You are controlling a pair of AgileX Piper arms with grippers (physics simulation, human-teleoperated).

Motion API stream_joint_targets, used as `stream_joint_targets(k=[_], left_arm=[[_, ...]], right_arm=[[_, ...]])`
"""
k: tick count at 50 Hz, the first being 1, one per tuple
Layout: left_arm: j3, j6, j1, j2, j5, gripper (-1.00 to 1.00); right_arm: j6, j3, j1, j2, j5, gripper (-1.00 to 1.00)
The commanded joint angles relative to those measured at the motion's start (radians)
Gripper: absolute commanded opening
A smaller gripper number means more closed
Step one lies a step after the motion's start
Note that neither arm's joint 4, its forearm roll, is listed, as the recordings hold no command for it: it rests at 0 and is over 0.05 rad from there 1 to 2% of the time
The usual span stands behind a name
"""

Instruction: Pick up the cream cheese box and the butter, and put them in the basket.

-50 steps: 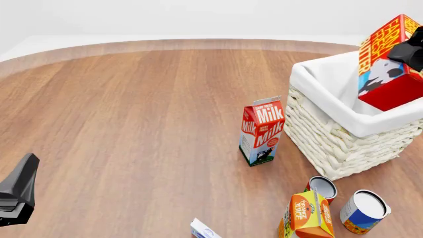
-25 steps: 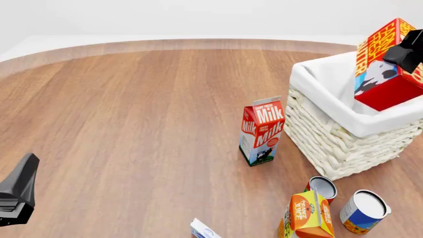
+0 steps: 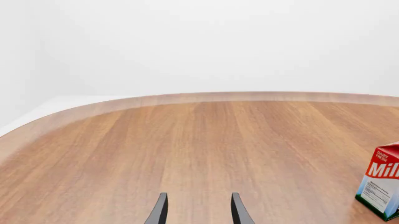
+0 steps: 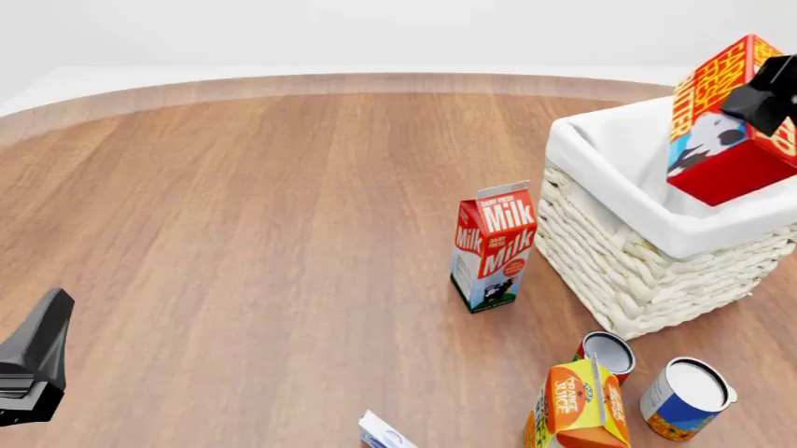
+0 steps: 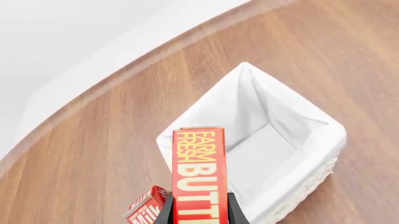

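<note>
The butter, a red-and-orange box with a cow picture, hangs tilted above the basket's right side. My right gripper is shut on it. In the right wrist view the butter sits between the fingers, above the basket's white liner. The cream cheese box, white with blue marks, lies at the table's near edge and is partly cut off. Far to its left my left gripper hovers low. Its jaws are open and hold nothing.
A milk carton stands just left of the basket. An orange juice carton, a small can and a blue-and-white can stand in front of the basket at the near right.
My right gripper has carried the butter slightly left over the basket. The left arm has not moved.
</note>
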Motion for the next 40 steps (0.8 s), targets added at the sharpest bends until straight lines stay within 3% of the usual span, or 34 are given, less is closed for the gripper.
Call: stream_joint_targets(k=[1,13,14,33,40], left_arm=[[0.000,0.000,0.000,0.000,0.000,1.00],[0.000,0.000,0.000,0.000,0.000,1.00],[0.000,0.000,0.000,0.000,0.000,1.00],[0.000,0.000,0.000,0.000,0.000,1.00],[0.000,0.000,0.000,0.000,0.000,1.00]], right_arm=[[0.017,-0.007,0.000,0.001,-0.024,-1.00],[0.015,0.001,-0.012,0.034,-0.054,-1.00],[0.023,0.005,-0.006,0.031,-0.058,1.00],[0.008,-0.013,-0.002,0.029,-0.048,1.00],[-0.023,-0.039,0.047,0.001,-0.002,1.00]])
